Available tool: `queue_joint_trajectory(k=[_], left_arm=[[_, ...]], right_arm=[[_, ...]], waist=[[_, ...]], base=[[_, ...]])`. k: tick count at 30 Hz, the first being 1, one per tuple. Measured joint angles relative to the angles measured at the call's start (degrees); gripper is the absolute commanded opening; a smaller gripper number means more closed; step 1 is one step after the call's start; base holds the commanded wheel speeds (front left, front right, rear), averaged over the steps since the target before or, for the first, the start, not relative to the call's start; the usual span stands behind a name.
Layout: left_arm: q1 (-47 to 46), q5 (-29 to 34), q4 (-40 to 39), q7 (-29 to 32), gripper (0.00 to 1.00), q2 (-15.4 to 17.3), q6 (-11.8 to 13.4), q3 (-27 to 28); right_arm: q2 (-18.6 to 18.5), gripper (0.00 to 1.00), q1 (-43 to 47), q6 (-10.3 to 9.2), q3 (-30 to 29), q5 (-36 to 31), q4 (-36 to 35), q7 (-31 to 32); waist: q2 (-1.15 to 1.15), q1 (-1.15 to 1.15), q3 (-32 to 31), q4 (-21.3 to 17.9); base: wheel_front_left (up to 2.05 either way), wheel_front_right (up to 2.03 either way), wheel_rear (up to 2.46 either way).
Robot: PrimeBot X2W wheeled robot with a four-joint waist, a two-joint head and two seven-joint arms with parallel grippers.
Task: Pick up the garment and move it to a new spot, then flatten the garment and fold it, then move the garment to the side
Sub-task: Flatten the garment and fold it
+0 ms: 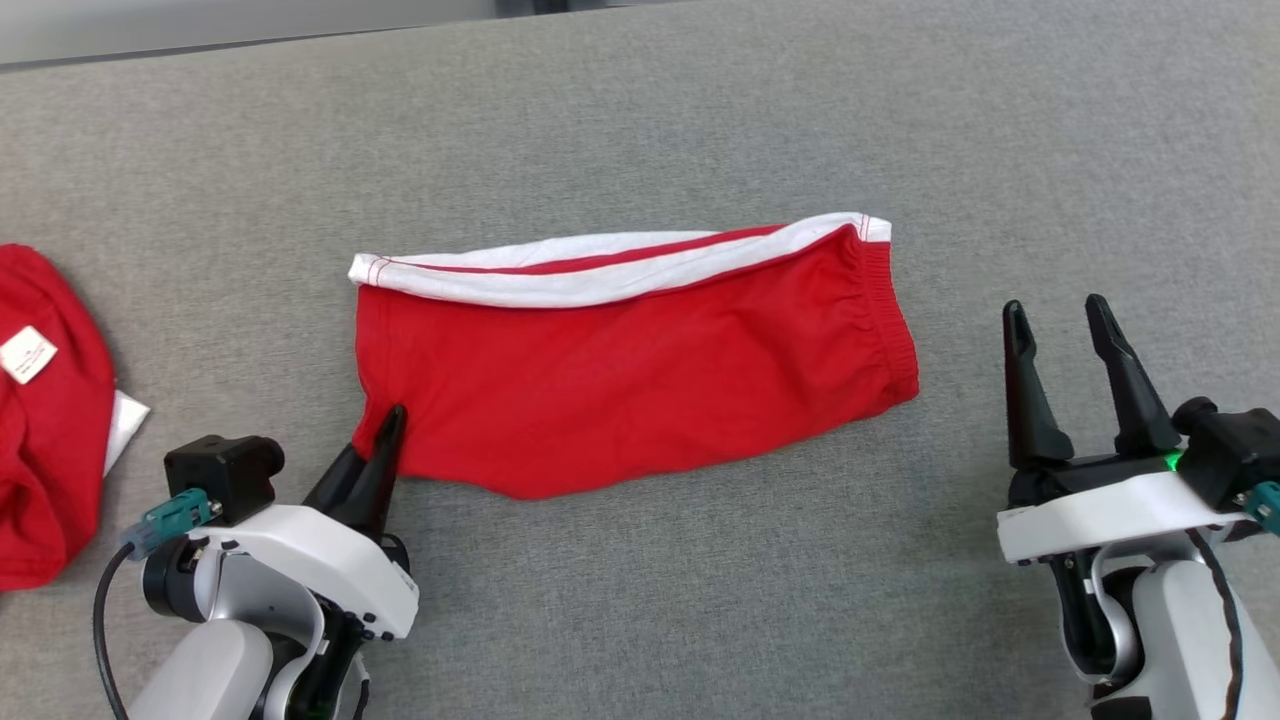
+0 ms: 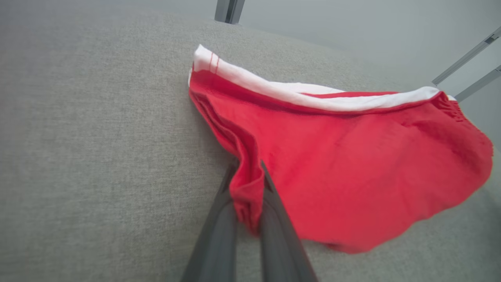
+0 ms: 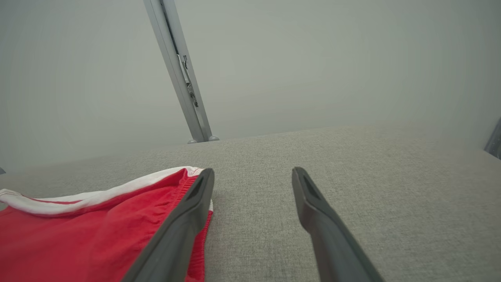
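Edges crop garment [image 3: 78, 235] — and second red cloth [image 1: 45, 430].

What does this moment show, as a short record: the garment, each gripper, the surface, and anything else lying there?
garment: red, white band along its far edge, lying mostly flat mid-surface
left gripper: shut, pinching the garment's near left corner
right gripper: open, holding nothing, apart from the garment, off its elastic end
surface: grey fabric covering
other: second red garment with a white label, at the robot's far left
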Motion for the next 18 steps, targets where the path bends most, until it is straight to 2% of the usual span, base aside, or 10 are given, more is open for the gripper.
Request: queue_joint_trajectory(k=[1, 2, 3, 4, 6, 10, 14, 18], left_arm=[[0.1, 0.4, -0.2, -0.8, 0.00, 0.0, 0.0, 0.0], [0.1, 0.6, -0.4, -1.2, 0.29, 0.1, -0.2, -0.1], [0.1, 0.5, -0.4, -1.6, 0.80, 0.0, -0.6, 0.0], [0.1, 0.3, -0.3, -2.5, 1.00, -0.4, -0.5, 0.2], [0.2, 0.6, 0.0, -3.0, 1.00, -0.5, -0.4, 0.3], [0.4, 2.3, 0.3, -7.2, 1.00, -0.4, 1.6, 1.9], [0.0, 6.4, -0.8, -13.0, 1.00, 0.6, 3.8, 3.4], [-2.2, 10.8, -3.4, -16.1, 1.00, 1.9, 5.2, 4.4]], right_arm=[[0.0, 1.00, 0.0, 0.00, 0.1, 0.0, -0.1, 0.2], [0.0, 1.00, 0.0, 0.00, 0.6, 0.0, -0.2, 0.5], [0.0, 1.00, 0.0, 0.00, 1.0, 0.0, -0.2, 0.6], [0.1, 1.00, 0.0, 0.00, 1.4, 0.0, -0.2, 0.6], [0.0, 1.00, -0.1, 0.00, 1.8, 0.1, -0.2, 0.6], [0.0, 1.00, 0.1, 0.00, 2.3, 0.2, -0.4, 0.6], [0.0, 1.00, 0.9, 0.00, 1.2, -0.1, -1.3, 0.3], [0.0, 1.00, 1.0, 0.00, 0.9, -0.9, -2.5, 0.1]], waist=[[0.00, 0.00, -0.1, 0.4], [0.00, 0.00, -0.3, 0.7], [0.00, 0.00, -0.5, 0.8], [0.00, 0.00, -0.7, 0.8], [0.00, 0.00, -1.1, 0.6], [0.00, 0.00, -2.1, 0.3], [0.00, 0.00, -3.1, 0.4], [0.00, 0.00, -3.9, 0.6]], base=[[0.00, 0.00, 0.00], [0.00, 0.00, 0.00], [0.00, 0.00, 0.00], [0.00, 0.00, 0.00], [0.00, 0.00, 0.00], [0.00, 0.00, 0.00], [0.00, 0.00, 0.00], [0.00, 0.00, 0.00]])
